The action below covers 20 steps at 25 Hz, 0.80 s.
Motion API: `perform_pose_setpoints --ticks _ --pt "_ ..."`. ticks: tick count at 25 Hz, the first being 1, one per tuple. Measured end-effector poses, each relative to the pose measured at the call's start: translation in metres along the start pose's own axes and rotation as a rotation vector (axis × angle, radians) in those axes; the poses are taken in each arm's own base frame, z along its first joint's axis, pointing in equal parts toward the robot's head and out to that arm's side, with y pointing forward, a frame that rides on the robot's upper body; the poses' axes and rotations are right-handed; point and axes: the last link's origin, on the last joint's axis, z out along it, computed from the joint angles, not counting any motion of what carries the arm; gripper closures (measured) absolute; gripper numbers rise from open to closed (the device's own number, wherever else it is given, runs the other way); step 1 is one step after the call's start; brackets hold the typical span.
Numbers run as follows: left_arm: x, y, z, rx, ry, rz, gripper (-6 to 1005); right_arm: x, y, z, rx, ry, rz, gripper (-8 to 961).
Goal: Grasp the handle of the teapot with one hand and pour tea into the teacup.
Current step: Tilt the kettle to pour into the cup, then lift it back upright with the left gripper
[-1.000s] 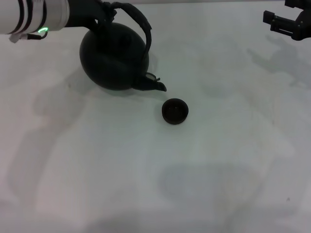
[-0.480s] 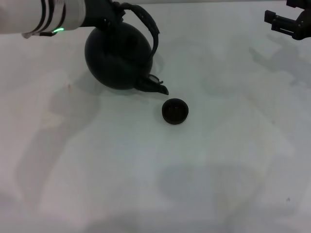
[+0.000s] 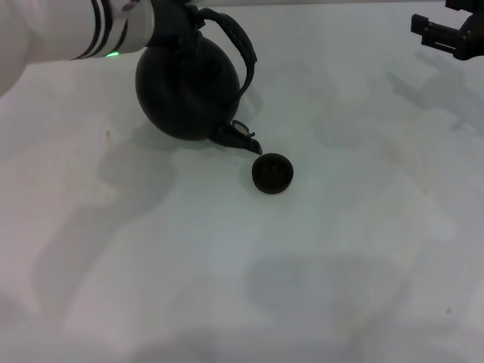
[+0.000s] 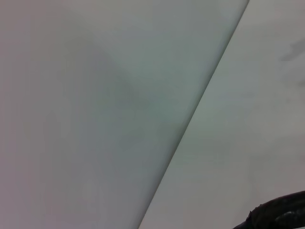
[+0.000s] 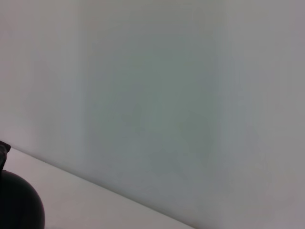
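While the teapot (image 3: 187,87) tilts spout-down just beside the teacup (image 3: 272,173) on the table (image 3: 340,249), I see my left end effector (image 3: 175,23) clamped on the handle (image 3: 239,47); right end effector (image 3: 446,32) parked far off, grip open.

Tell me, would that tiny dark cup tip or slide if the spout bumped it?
Probably slide: the teacup looks small and light on the smooth table. Its low, bowl-like shape suggests it would scoot rather than topple. The teapot looks far bulkier.
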Motion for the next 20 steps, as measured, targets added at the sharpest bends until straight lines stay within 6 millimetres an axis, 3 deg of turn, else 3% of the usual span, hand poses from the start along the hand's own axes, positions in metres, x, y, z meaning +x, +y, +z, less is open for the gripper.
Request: perform_pose_setpoints --ticks 20 --pt "0.012 0.001 -0.003 0.011 0.022 0.043 895 0.001 0.000 0.006 0.000 0.007 0.001 169"
